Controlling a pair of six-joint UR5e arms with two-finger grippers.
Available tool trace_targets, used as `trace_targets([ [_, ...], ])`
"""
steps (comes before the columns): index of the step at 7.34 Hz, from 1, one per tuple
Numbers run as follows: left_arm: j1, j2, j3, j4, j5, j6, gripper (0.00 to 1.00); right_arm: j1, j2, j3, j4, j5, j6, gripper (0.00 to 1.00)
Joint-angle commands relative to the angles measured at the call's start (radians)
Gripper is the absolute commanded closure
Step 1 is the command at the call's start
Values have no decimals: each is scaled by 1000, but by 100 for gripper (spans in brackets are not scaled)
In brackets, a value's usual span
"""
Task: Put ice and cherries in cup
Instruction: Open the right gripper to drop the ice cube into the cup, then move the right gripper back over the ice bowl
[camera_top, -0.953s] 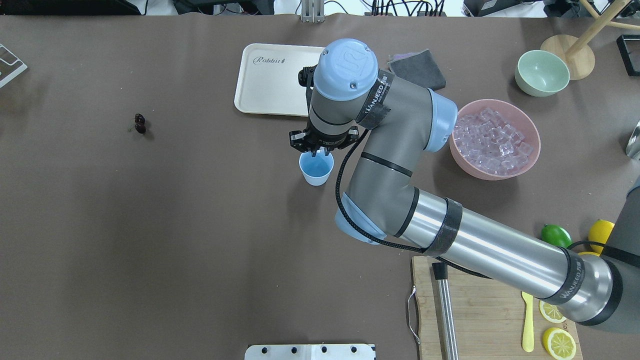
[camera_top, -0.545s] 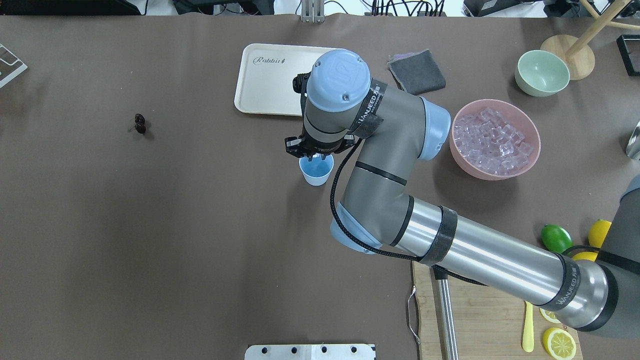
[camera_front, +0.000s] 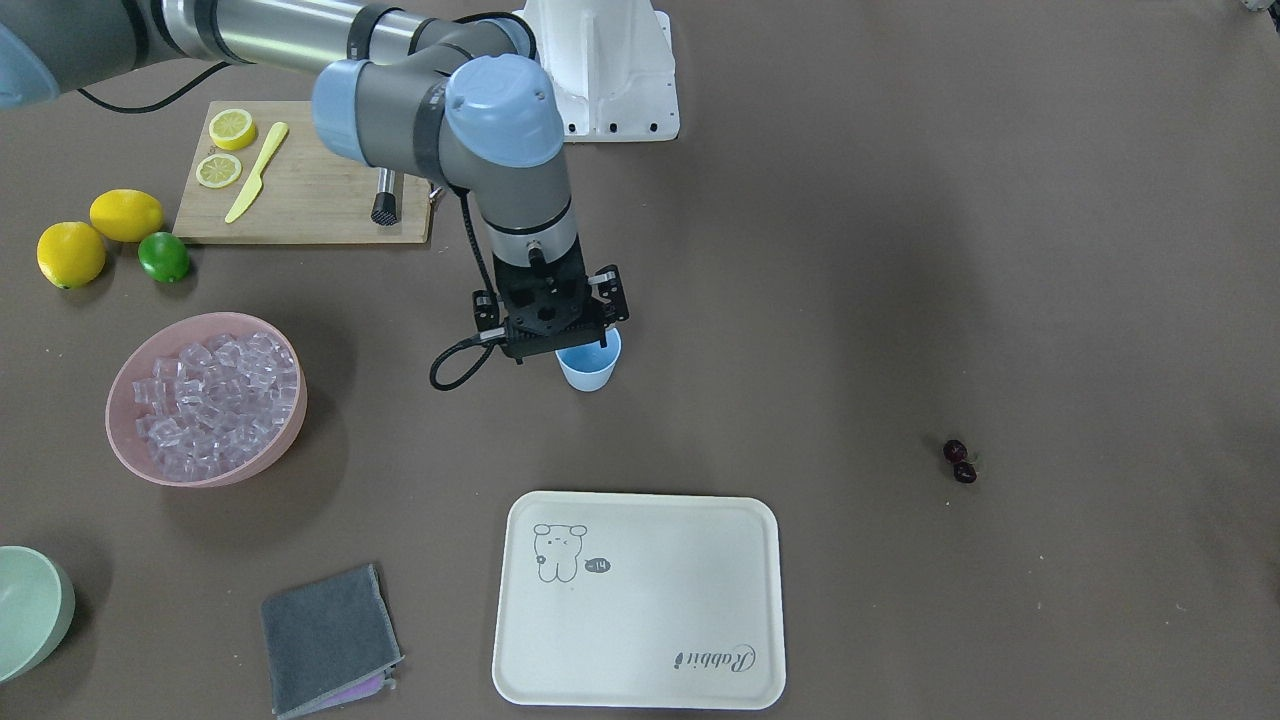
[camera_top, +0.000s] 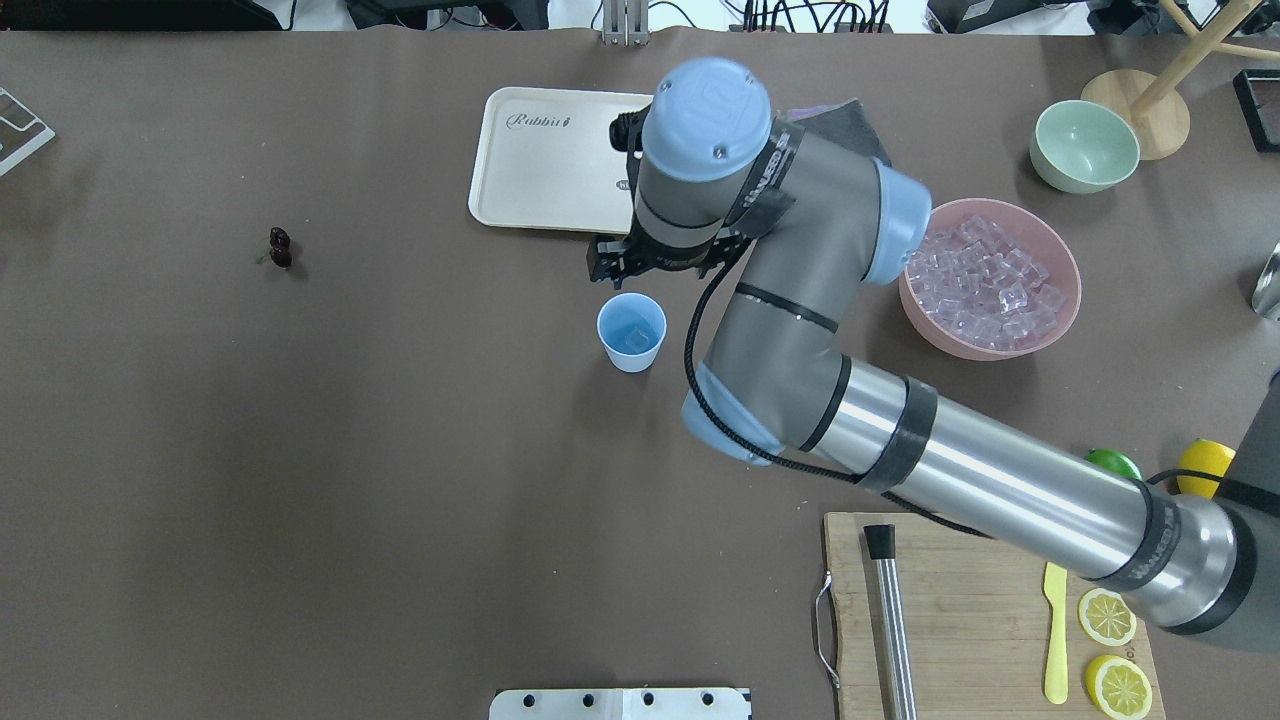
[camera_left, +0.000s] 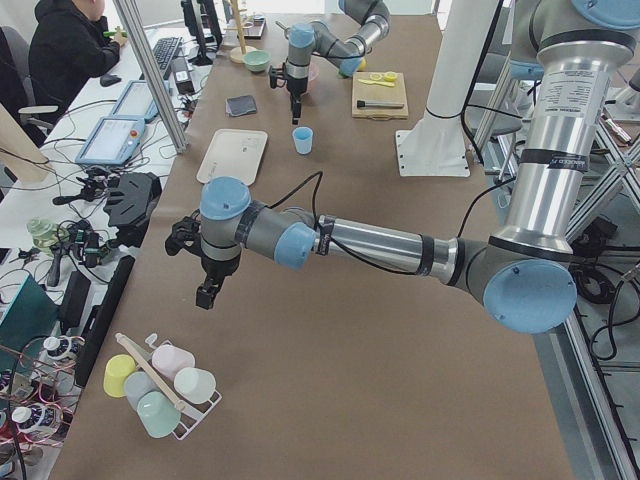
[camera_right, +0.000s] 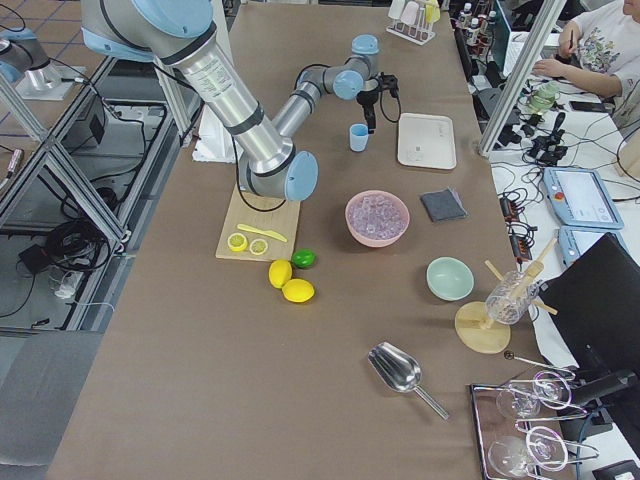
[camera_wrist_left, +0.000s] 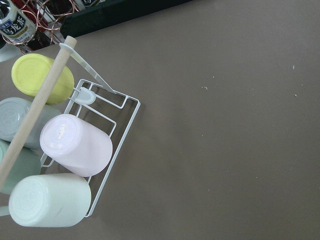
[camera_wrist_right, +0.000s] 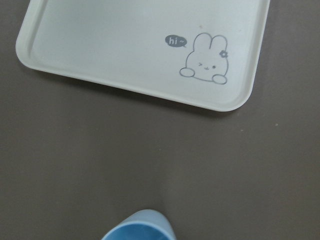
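The small light-blue plastic cup could be knocked over if its rim is clipped by the right hand, which is almost fully open.

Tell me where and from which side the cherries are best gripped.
Grip the two dark fruits of the cherries, coming straight down from above: they lie side by side on the table with nothing close by, and the stems look too thin to pinch. Closing across both probably works.

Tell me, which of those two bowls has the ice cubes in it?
The wide pink bowl: it is heaped with clear ice cubes. The smaller pale green bowl looks empty.
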Motion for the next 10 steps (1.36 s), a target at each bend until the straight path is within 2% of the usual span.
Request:
trace_targets([
  [1, 9, -1, 3, 0, 0, -7, 2, 150, -96, 65, -130, 97, -262, 9],
  [2, 15, -1, 5, 0, 0, -13, 2, 208, -196, 141, -145, 110, -360, 9],
  [3, 18, -1, 4, 0, 0, -15, 2, 261, -323, 206, -136, 155, -367, 9],
  [4, 18, -1, -4, 0, -1, -23, 2, 301, -426, 253, -129, 162, -370, 18],
  [5, 20, -2, -6, 0, -1, -36, 2, 337, -521, 309, -101, 163, -372, 17],
  [6, 26, -10, -4, 0, 0, -38, 2, 336, -575, 294, -44, 153, -367, 14],
  [8, 32, -10, -7, 0, 0, -40, 2, 307, -583, 257, 65, 139, -358, 15],
  [10, 32, -10, -6, 0, 0, -40, 2, 279, -576, 226, 68, 131, -367, 15],
])
